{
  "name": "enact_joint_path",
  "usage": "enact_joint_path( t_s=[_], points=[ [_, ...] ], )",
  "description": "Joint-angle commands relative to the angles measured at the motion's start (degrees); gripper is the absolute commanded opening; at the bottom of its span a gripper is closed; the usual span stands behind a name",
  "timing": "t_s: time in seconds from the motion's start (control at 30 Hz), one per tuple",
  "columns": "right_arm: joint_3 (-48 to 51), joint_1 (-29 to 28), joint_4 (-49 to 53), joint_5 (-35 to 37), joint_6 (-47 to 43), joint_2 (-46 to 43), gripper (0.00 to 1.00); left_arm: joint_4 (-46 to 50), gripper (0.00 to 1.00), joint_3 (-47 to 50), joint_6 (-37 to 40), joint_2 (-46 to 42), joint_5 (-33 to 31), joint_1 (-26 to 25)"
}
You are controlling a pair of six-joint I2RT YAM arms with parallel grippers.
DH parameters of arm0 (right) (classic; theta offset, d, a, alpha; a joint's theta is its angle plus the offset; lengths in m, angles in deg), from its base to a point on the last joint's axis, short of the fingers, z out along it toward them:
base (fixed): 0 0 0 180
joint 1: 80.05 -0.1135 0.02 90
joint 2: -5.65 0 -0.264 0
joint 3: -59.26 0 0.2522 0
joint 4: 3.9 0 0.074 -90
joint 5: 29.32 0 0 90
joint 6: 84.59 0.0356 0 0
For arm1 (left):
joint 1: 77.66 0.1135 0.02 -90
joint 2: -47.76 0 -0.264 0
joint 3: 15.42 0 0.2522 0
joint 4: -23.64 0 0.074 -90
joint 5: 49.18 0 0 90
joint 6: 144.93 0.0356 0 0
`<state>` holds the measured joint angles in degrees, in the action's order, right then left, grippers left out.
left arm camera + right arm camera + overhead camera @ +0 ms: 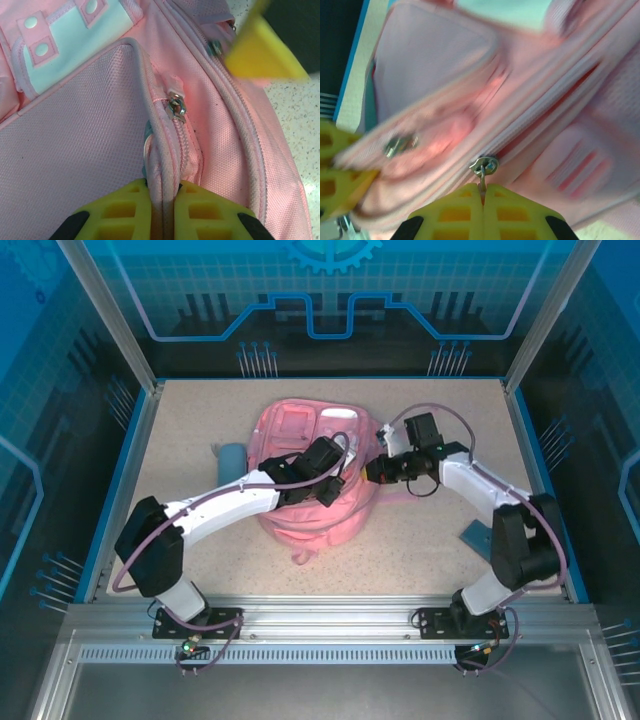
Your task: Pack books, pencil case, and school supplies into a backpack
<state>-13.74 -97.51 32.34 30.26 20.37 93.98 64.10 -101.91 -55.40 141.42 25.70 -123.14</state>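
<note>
- The left gripper has its yellow fingers pressed together on a piped seam of the backpack, at the edge of a front pocket. A small zip pull sits just past the fingers on that seam.
- The right gripper is pinched onto the tab of a zip slider on the backpack's right side. That wrist view is smeared, so fine detail is soft.
- The step in hand looks like opening a zip: one arm anchors the cloth while the other draws the slider.
- To do it well, the right arm should pull along the line of the teeth, not away from the fabric. The left grip should hold firm so the cloth is taut and the backpack does not drag across the table.
- The tab is thin, so a steady pull is less likely than a jerk to slip it out of the pads.
- A reddish gap seems to run along the zip beyond the slider. Whether that stretch is open cannot be told.
- The pencil case lies just left of the backpack, not yet packed.
- A flat blue item lies well to the backpack's right, partly hidden by the right arm. It may be a book.
- The table is pale and speckled with a blue rim, and the backpack sits near its middle.
- Blue translucent walls on aluminium posts stand behind and to either side of the backpack.
</note>
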Motion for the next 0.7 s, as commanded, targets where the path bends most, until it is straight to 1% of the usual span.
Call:
enact_joint_path(
  t_s=[0.0,0.13,0.23,0.3,0.4,0.43,0.5,0.6,0.67],
  points=[
    [5.9,-3.3,1.0,-1.7,1.7,-5.1,0.0,-4.5,0.08,-3.5,-5.2,2.1,1.1,0.4],
    [12.9,-6.6,-5.2,-3.6,7.3,-9.8,0.0,-7.2,0.1,-5.1,-9.3,3.3,5.2,0.7],
    [14.5,-8.6,-8.3,-4.6,9.6,-11.9,0.0,-8.6,0.11,-6.7,-12.3,4.9,9.4,0.9],
    [14.4,-8.5,-8.1,-3.2,10.0,-12.9,0.0,-8.4,0.15,-7.8,-13.3,5.7,11.0,1.1],
    [13.9,-5.8,-6.4,1.7,10.0,-15.2,0.0,-8.5,0.27,-6.9,-14.8,4.1,13.8,2.2],
    [14.1,-4.3,-6.3,2.1,10.3,-15.9,0.0,-8.8,0.32,-6.1,-14.9,3.0,15.2,3.1],
    [13.5,-1.0,-5.3,4.3,10.5,-16.9,0.0,-8.9,0.45,-4.3,-14.7,0.3,20.2,4.9],
    [11.0,2.4,-2.3,7.4,8.6,-16.4,0.0,-7.7,0.6,-1.6,-12.2,-3.4,24.0,7.1],
    [9.5,4.1,-2.1,7.6,7.4,-15.0,0.0,-4.7,0.66,-1.3,-8.8,-4.2,24.7,7.8]
  ],
)
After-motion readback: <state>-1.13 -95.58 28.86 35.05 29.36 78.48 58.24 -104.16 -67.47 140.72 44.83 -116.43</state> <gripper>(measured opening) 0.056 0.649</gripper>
